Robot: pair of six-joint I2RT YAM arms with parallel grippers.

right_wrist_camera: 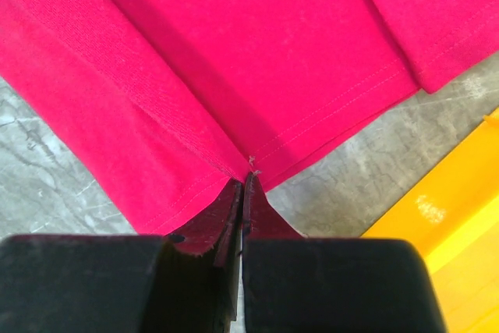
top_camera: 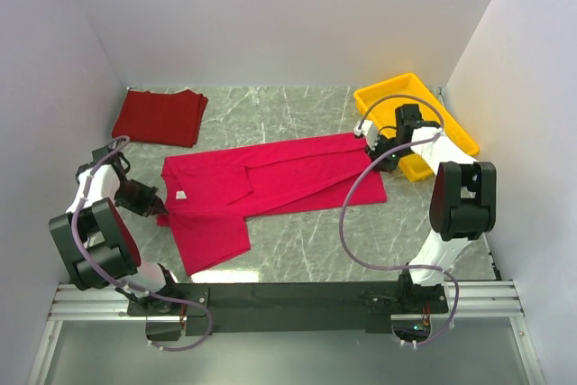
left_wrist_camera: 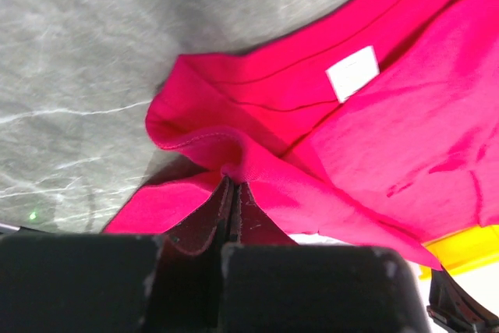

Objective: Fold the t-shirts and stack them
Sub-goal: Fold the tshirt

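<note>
The crimson t-shirt point(top_camera: 270, 182) lies partly folded across the middle of the table, its white tag point(top_camera: 181, 194) near the left end. My left gripper point(top_camera: 162, 214) is shut on the shirt's left edge by the collar; the left wrist view shows the cloth point(left_wrist_camera: 405, 138) bunched at my gripper point(left_wrist_camera: 235, 185) and the tag point(left_wrist_camera: 352, 72). My right gripper point(top_camera: 370, 137) is shut on the hem midway along the shirt's right edge; the right wrist view shows the hem point(right_wrist_camera: 234, 52) pinched at my gripper point(right_wrist_camera: 243, 181). The maroon t-shirt point(top_camera: 160, 117) lies folded at the back left.
A yellow plastic tray point(top_camera: 419, 119) stands at the back right, just beyond my right gripper, its edge in the right wrist view point(right_wrist_camera: 452, 239). White walls close in the table on three sides. The table point(top_camera: 306, 250) is grey marble.
</note>
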